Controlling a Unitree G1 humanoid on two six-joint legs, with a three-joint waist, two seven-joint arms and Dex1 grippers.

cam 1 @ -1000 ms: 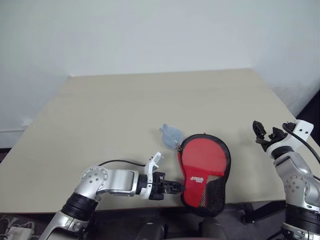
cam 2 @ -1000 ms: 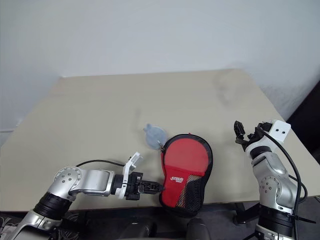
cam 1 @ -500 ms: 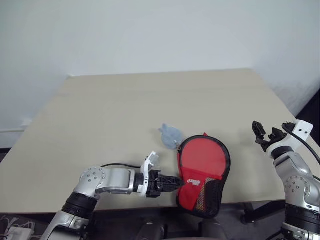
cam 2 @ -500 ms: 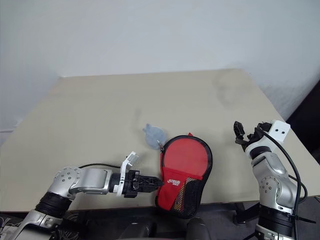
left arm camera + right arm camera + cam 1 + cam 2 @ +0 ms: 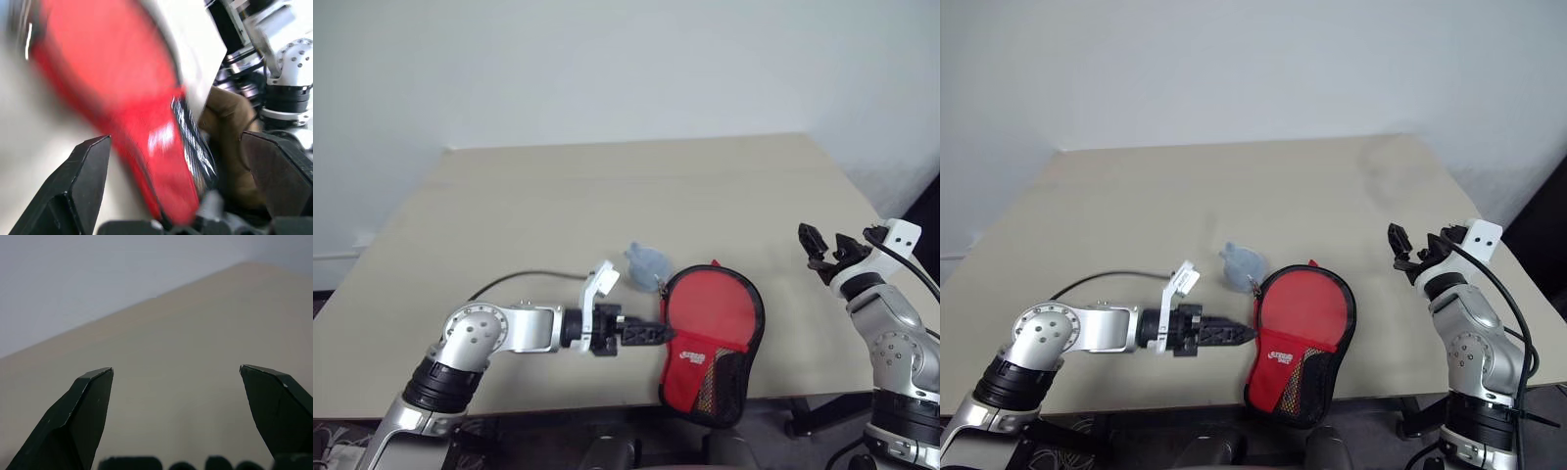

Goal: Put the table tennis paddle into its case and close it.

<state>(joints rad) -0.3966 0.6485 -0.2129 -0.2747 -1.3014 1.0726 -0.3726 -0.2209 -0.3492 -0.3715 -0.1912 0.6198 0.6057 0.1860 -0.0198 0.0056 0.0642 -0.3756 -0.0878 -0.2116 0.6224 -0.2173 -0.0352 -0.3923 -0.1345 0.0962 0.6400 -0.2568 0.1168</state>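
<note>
Compared with a second ago, we see the left gripper higher and further over the table, its wrist rolled, and its fingers now spread wide where they were pinched shut at the case's lower left edge. The case has shifted a little: its bottom end now hangs further past the near table edge and tilts slightly toward the robot's left. The right gripper has drifted a touch to the left and stays open.

Now: the left gripper points to the robot's right, fingertips at the case's left edge; we cannot tell if they touch it. In the left wrist view its two black fingers stand far apart with the red case front between and beyond them, nothing clamped. The right gripper hovers above the table's right side, well apart from the case, fingers wide, holding nothing.

The case lies red front up near the front edge of the table, black edging around it, white logo and mesh pocket toward the near end, which overhangs the edge. We see no paddle outside the case; whether it is inside we cannot tell. A grey round pouch sits just beside the case's top left, touching or nearly so.
</note>
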